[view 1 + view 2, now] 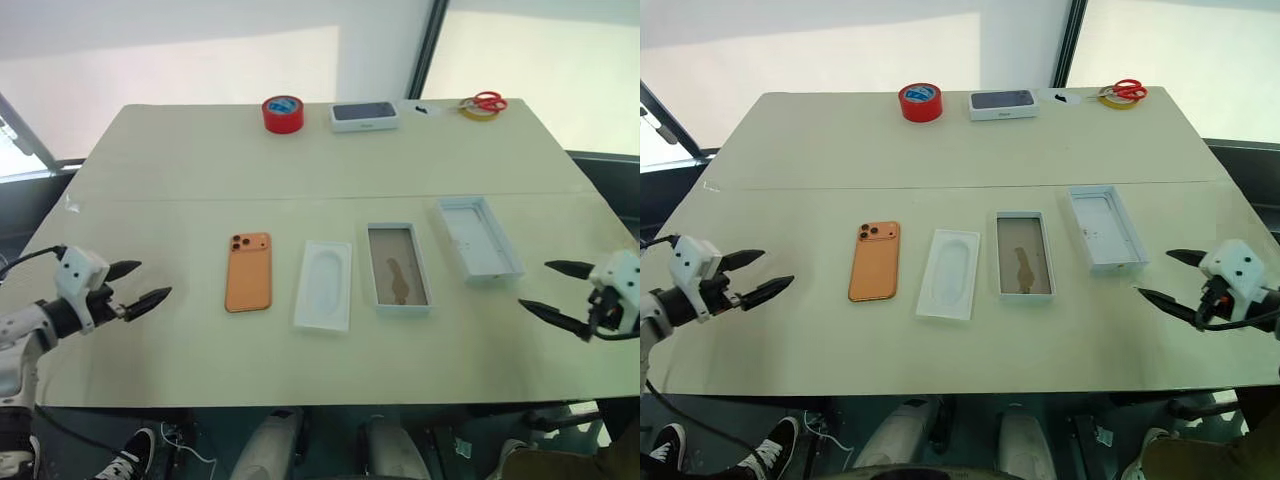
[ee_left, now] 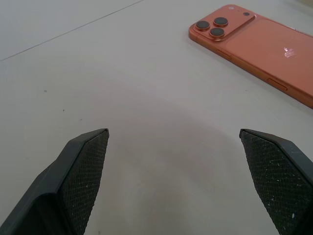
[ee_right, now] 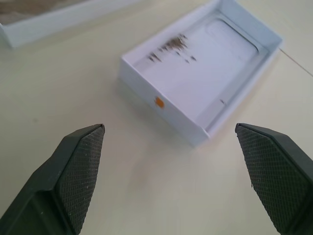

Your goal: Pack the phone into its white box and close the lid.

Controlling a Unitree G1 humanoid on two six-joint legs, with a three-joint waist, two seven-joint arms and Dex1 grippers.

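Observation:
The orange phone (image 1: 249, 271) lies back up on the table, its camera cluster at the far corner; the left wrist view shows the phone (image 2: 259, 49) too. To its right sit a white insert (image 1: 325, 284), then the white box (image 1: 397, 267) with a brownish floor, then the lid (image 1: 479, 238) lying inside up. The lid (image 3: 200, 68) lies just ahead of the right fingers. My left gripper (image 1: 138, 285) hovers open near the table's left edge, left of the phone. My right gripper (image 1: 556, 290) is open at the right edge, beside the lid. Both are empty.
Along the table's far edge stand a red tape roll (image 1: 283, 113), a white box with a dark phone picture (image 1: 364, 116) and red-handled scissors (image 1: 484, 104). A seam line crosses the table (image 1: 200, 160) behind the row of items.

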